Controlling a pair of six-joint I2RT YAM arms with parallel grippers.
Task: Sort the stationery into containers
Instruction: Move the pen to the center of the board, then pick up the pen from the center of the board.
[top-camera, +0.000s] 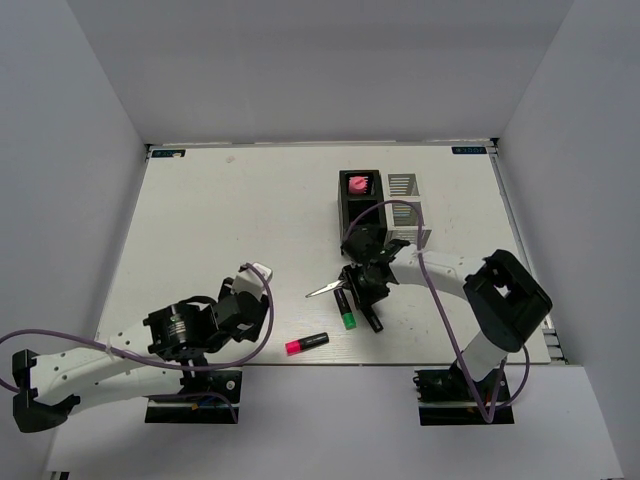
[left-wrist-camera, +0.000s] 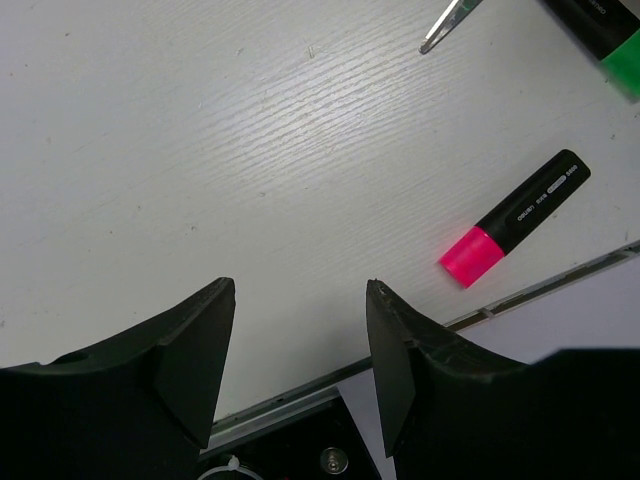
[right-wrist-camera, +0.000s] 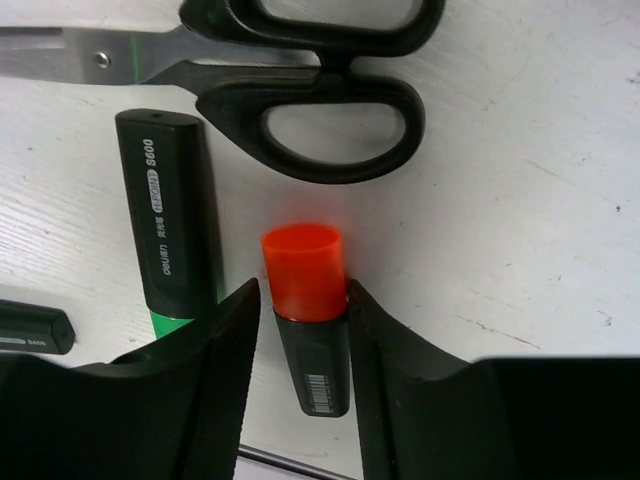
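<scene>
The orange highlighter (right-wrist-camera: 305, 275) sits between the fingers (right-wrist-camera: 225, 360) of the right gripper (right-wrist-camera: 303, 300), which is still open around it: a gap shows between it and the left finger just where the orange cap meets the black body, cap pointing away from the wrist. Whether it rests on the table (top-camera: 220, 220) or is raised off it cannot be told. It is in the middle-right of the table, in front of the containers and apart from them.

Just beyond the cap lie the scissors (right-wrist-camera: 245, 105), their black handle loops close to the cap but not touching it, blades pointing off to the left. The green highlighter (right-wrist-camera: 170, 220) lies just beside the orange one, roughly parallel to it, green cap under the left finger. The pink highlighter (left-wrist-camera: 515, 218) lies further towards the near edge, apart from the others.

The black organizer (top-camera: 345, 205) and the white organizer (top-camera: 420, 215) stand side by side behind the right gripper; a pink piece (top-camera: 357, 184) shows in the black one's rear compartment.

The left gripper (left-wrist-camera: 300, 345) hovers over bare table near the front edge, jaws spread and holding nothing, the pink highlighter to its right.

In count: three highlighters, one pair of scissors, two organizers, one pink piece
</scene>
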